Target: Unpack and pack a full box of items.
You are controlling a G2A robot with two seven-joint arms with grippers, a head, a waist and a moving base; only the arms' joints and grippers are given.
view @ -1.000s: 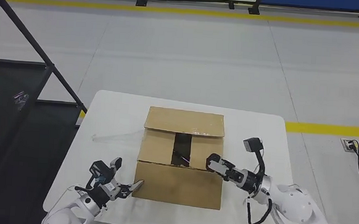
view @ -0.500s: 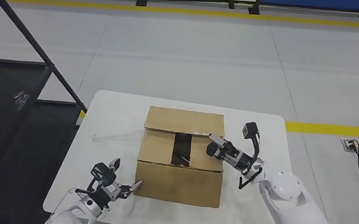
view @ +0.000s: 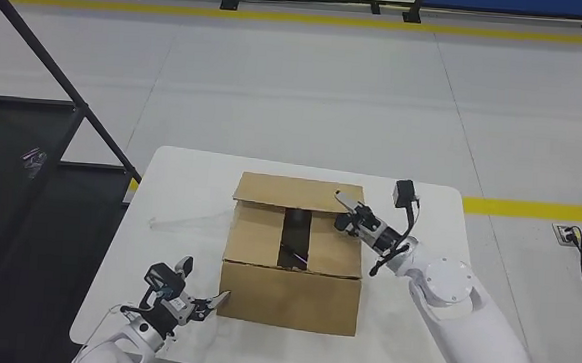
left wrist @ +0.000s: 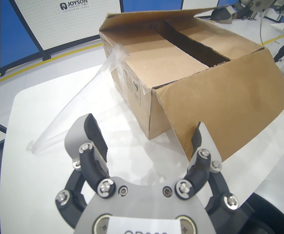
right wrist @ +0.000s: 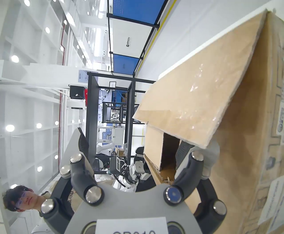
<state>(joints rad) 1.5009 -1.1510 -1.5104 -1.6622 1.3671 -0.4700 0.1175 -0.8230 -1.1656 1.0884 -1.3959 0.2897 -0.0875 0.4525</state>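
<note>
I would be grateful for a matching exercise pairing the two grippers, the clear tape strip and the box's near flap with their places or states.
1 left gripper
2 right gripper
3 clear tape strip
4 near flap

A trails from the box onto the table
B open, at the raised far flap
C hangs over the box's front
D open, by the near flap's lower corner

Pairs: 1-D, 2-B, 3-A, 4-C.

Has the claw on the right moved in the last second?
Yes. The right gripper moved over the box toward its far flap, away from the robot.
</note>
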